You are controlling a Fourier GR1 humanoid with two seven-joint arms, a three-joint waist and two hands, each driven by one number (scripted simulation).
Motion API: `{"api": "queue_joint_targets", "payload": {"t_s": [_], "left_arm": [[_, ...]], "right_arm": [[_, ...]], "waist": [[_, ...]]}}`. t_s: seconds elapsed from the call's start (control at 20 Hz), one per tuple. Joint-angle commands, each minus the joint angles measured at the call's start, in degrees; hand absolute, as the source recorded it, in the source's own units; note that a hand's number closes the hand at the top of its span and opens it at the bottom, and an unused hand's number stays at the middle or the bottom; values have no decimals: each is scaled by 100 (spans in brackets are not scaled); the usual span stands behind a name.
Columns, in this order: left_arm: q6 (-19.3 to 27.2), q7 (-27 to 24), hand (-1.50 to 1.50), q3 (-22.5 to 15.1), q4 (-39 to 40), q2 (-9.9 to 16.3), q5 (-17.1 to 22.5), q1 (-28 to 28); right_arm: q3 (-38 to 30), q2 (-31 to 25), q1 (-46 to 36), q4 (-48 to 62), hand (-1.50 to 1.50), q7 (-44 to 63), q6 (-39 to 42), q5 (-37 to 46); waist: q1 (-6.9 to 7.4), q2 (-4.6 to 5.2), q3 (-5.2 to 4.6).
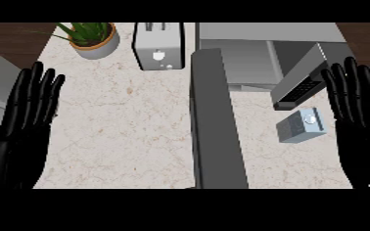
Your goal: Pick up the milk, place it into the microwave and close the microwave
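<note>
**user_a:** Milk carton [300, 126] — sitting on the counter [123, 127] at the right, blue-grey box with a round cap on top, tilted a bit off square. Just right of the open microwave door [215, 122] and just below the dark control panel [303, 90]. Untouched so far, nothing wrapped round it.

**user_b:** Hands first though, since nearest. Left hand [25, 122] up along the left edge, fingers straight and spread, pointing away, holding nothing. Right hand [350, 103] same deal on the right edge — flat, fingers straight, empty. Close to the carton, just to its right, but not touching as far as can be told.

**user_a:** Agreed. Both wide open, well apart from each other, whole counter between them.

**user_b:** Then the door — long grey slab running from the near edge up the middle of the view, swung fully out.

**user_a:** Behind it the microwave [271, 49] itself, grey, top right, cavity open and facing this way. Carton still outside it, down on the stone.

**user_b:** Farther back on the left side: silver toaster [159, 46] right beside the microwave, two slots on top. Potted plant [92, 39] in the far left corner, spiky green leaves in a tan pot. Dark wood strip past the counter edge.
</note>
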Motion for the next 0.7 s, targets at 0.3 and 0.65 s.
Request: {"api": "queue_joint_targets", "payload": {"t_s": [0.3, 0.65], "left_arm": [[349, -53, -150, 266, 539, -402, 169, -21], [-153, 49, -150, 876, -183, -57, 902, 717]], "right_arm": [[-363, -812, -132, 4, -150, 331, 1530, -1867], [-1103, -1044, 698, -480, -150, 501, 2044, -2677]], "waist": [[-46, 80, 159], [-41, 63, 157]]}}
